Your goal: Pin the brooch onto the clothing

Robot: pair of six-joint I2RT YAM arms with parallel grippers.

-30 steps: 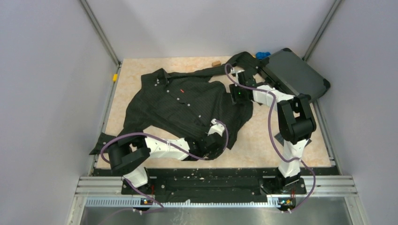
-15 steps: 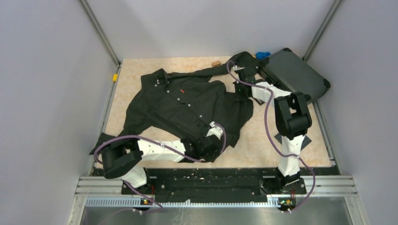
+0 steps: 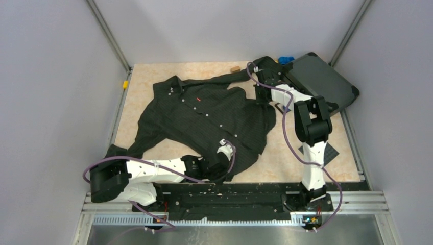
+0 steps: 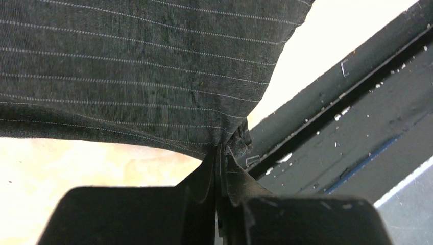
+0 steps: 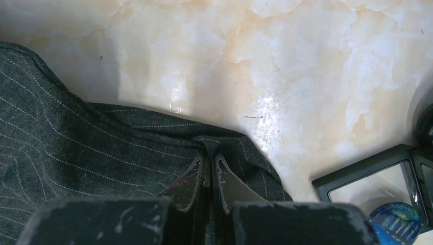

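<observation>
Left arm [image 3: 153, 168] laid low along the shirt's [image 3: 204, 112] near hem. Left gripper [image 4: 220, 149] jaws pinched tight on hem fabric. Right arm [image 3: 309, 122] folded, reaching the shirt's far-right hem corner. Right gripper [image 5: 209, 155] jaws clamped on fabric edge.

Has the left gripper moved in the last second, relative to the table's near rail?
Yes. The left gripper, shut on the shirt hem, has come closer to the black rail and slightly leftward.
</observation>
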